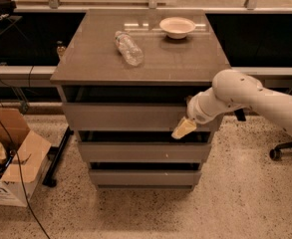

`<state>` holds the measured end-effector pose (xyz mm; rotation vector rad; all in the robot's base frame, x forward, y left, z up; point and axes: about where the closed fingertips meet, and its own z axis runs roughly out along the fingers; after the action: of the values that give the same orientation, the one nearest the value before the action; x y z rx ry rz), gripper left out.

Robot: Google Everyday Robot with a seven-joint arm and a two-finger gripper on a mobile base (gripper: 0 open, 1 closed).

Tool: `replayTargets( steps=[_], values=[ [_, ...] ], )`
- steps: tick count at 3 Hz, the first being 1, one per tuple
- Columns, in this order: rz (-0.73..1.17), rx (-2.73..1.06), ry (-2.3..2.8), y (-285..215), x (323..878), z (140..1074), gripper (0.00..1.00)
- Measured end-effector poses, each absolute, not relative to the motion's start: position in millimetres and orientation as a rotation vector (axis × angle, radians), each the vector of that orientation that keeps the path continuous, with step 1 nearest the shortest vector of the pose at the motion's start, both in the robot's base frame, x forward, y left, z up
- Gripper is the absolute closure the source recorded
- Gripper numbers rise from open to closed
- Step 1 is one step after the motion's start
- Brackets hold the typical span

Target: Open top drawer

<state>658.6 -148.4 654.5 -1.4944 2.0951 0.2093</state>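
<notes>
The top drawer (120, 116) is the widest grey front, just under the cabinet's top, and its front stands out a little from the cabinet body. My white arm comes in from the right. My gripper (184, 128) with cream-coloured fingers (183, 129) sits at the right end of the top drawer front, at its lower edge, over the gap above the middle drawer (140, 152). The bottom drawer (140, 178) is the narrowest front, below.
A clear plastic bottle (128, 48) lies on the cabinet top (85, 63), and a white bowl (177, 27) stands at its back right. An open cardboard box (11, 158) and cables lie on the floor at left. A chair base (285, 151) is at right.
</notes>
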Motion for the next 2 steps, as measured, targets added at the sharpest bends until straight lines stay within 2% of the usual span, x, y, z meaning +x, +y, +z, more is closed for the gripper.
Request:
replayTargets(
  steps=[2],
  values=[
    [0.200, -1.526, 2.105, -156.9, 642.5, 661.1, 0.73]
  ],
)
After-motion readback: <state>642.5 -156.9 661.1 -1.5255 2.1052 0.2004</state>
